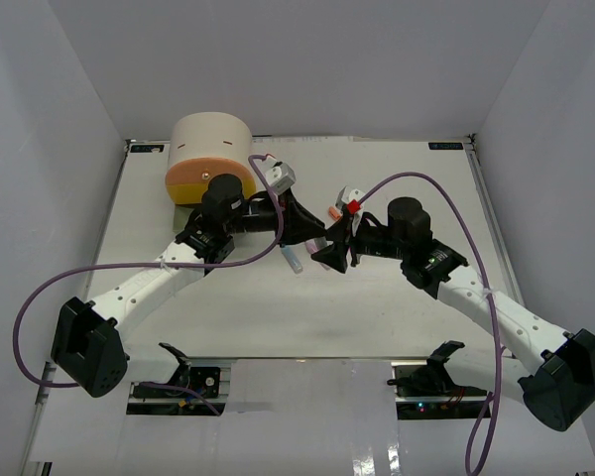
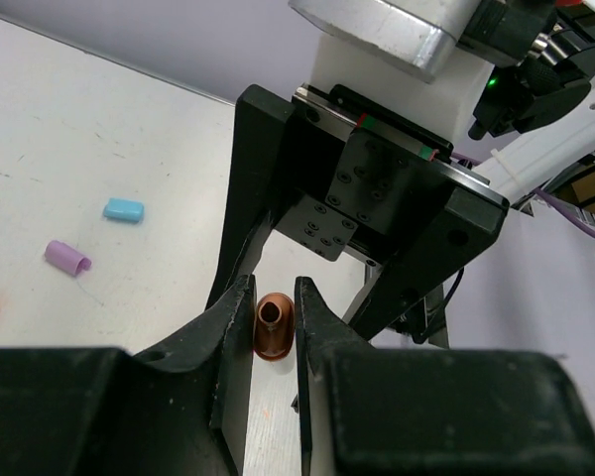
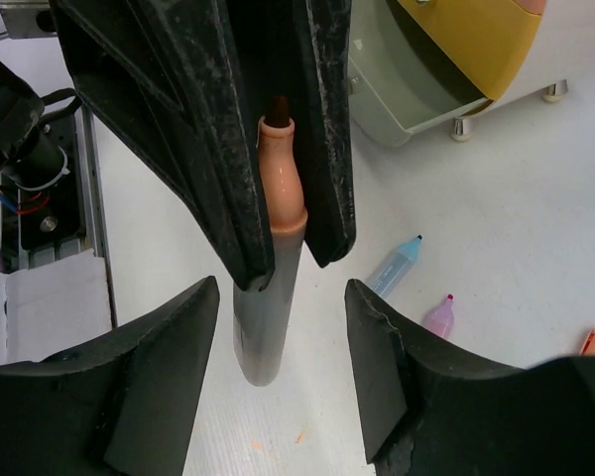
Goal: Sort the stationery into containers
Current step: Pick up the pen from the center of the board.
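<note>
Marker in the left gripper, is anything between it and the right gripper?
Nothing visible. The marker is clamped in the left gripper, its grey barrel in the gap between the right gripper and its open fingers, not touching them.

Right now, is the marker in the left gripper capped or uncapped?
Uncapped: the marker shows a bare dark nib, pinched in the left gripper.

You'll see the marker [image 3: 282, 188] has a glossy, smooth peach plastic collar above a duller grey barrel. The fingers [image 3: 193, 129] of the left claw [image 2: 275, 302] are matt black plastic, scuffed and dusty. The bench [image 3: 535, 198] looks matt white.
</note>
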Controlling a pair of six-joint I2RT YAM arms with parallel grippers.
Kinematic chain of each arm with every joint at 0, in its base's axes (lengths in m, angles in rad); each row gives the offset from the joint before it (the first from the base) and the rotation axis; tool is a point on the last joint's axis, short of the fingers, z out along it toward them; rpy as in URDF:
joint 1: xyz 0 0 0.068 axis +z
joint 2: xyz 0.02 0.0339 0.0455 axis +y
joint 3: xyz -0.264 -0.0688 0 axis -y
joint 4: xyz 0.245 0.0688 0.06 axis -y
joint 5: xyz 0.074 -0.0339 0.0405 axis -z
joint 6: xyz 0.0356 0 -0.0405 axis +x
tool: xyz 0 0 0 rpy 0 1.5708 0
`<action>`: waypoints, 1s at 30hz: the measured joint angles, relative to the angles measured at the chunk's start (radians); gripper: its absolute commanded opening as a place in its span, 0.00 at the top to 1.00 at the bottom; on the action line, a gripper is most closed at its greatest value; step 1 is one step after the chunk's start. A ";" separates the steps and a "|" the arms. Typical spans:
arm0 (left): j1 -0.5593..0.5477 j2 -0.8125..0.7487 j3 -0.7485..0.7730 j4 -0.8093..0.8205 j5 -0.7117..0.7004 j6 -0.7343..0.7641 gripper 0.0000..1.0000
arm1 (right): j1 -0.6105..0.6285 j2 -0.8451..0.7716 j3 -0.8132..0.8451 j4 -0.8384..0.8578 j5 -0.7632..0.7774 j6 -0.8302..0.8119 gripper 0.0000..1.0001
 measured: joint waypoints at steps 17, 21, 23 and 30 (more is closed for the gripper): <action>0.000 0.000 -0.020 0.046 0.082 0.013 0.92 | -0.004 0.010 0.019 0.000 -0.066 0.005 0.55; 0.000 0.000 -0.022 0.066 0.089 0.014 0.92 | -0.004 0.014 0.019 0.000 -0.076 0.006 0.62; 0.000 0.000 -0.023 0.072 0.089 0.016 0.92 | -0.003 0.014 0.019 0.000 -0.082 0.009 0.67; 0.001 0.000 -0.044 0.113 0.098 0.020 0.91 | -0.011 0.014 0.018 -0.007 -0.099 0.023 0.91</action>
